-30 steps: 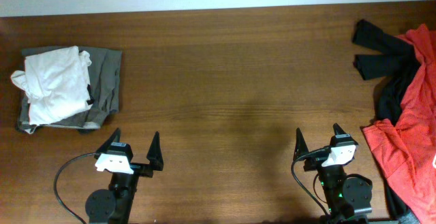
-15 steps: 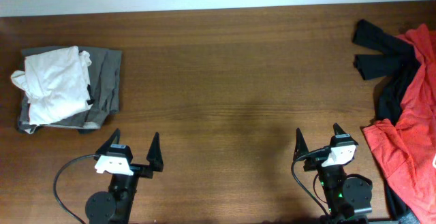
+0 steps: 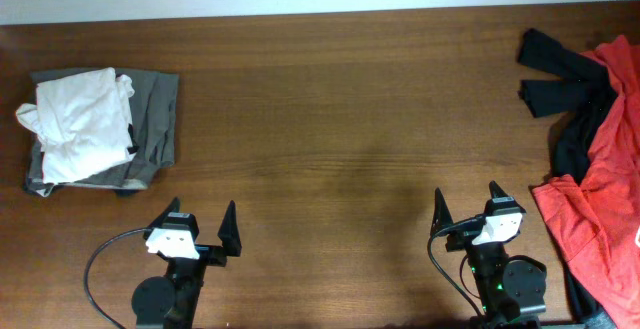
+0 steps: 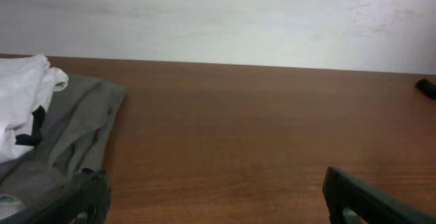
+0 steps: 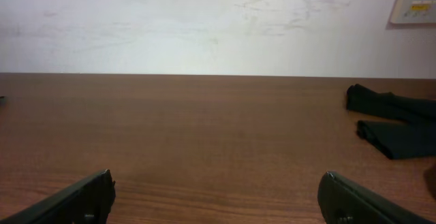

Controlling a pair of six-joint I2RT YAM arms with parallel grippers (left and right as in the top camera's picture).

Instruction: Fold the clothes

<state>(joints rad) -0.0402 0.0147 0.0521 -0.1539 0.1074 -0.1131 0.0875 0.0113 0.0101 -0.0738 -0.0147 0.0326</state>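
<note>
**Both arms low at the near edge, shirt bundled far left**

I see both arms drawn in at the near edge of the counter [image 3: 330, 99], pointing toward the far wall. The left end effector [image 3: 203, 211] has its 2 fingers spread wide with nothing between them. The right end effector [image 3: 465, 195] is spread the same way and also empty. The white T-shirt [image 3: 78, 124] lies as a rumpled, loosely folded bundle at the far-left corner. It rests on grey-brown trousers [image 3: 158, 119], with a small black mark at its right edge, and is clear of both arms.
</note>
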